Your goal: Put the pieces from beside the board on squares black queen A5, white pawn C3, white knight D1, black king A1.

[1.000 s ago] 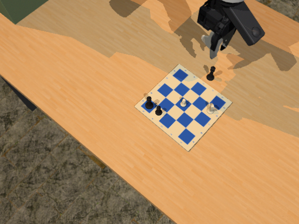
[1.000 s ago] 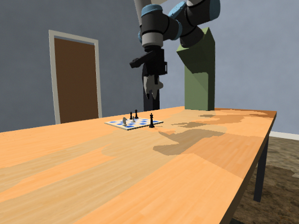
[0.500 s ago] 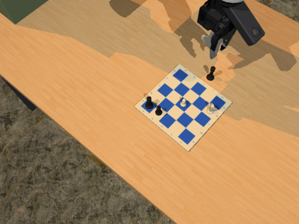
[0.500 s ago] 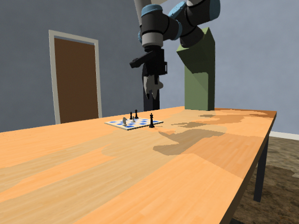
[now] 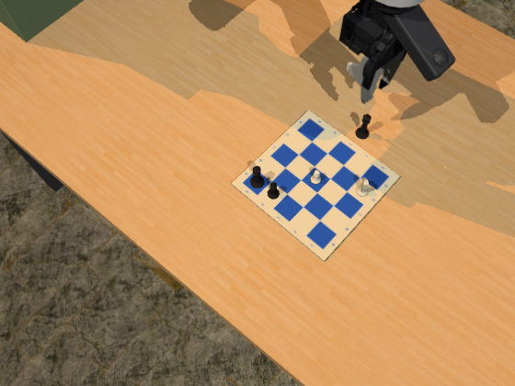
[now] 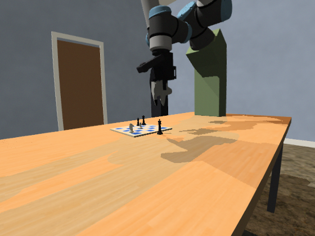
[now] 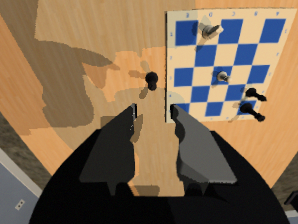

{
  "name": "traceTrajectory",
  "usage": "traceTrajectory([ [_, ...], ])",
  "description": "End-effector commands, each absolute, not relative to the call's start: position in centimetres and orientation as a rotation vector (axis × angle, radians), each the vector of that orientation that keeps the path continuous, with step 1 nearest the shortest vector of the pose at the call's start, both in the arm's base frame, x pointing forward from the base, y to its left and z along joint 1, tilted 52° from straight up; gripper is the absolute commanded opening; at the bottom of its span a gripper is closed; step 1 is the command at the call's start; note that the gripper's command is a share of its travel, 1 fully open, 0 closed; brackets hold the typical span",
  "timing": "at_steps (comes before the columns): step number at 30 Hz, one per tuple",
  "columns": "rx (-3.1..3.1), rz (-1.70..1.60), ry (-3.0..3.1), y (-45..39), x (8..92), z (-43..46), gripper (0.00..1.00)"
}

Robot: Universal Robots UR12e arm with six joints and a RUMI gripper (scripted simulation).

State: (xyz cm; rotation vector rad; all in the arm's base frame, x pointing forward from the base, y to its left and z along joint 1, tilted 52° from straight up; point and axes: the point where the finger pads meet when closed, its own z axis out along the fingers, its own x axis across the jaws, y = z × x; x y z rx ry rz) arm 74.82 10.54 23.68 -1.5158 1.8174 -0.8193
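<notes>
Showing only in wrist view: open gap between fingers of black-and-grey two-jaw gripper (image 5: 374,94) (image 6: 160,104) (image 7: 153,105), released; top view puts tall black king (image 5: 362,132) (image 6: 160,130) (image 7: 151,80) at blue-and-cream board's (image 5: 325,255) (image 6: 122,132) (image 7: 169,60) one o'clock.

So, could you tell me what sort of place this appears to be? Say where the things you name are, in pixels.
Probably a plain indoor robot workroom: a jointed robot arm (image 6: 160,25) hangs over a long wooden table (image 5: 138,138) (image 6: 140,182), with a brown door (image 6: 79,84) in the grey-blue wall.

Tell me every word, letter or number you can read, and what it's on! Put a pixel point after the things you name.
Blue-and-cream chessboard (image 5: 303,193) (image 6: 134,135) (image 7: 184,55), along its edge: small blue letters and numbers, too tiny and blurred to quote surely.
Grey-and-blue robot arm (image 5: 399,2) (image 6: 160,26): none I can see.
</notes>
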Motion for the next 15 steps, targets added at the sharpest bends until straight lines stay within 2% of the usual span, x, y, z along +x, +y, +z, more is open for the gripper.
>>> traceTrajectory([
  [1, -1.515, -0.820, 1.817, 10.5, 75.1, 23.5, 0.25],
  [15, -1.515, -0.820, 1.817, 10.4, 76.5, 22.5, 0.25],
])
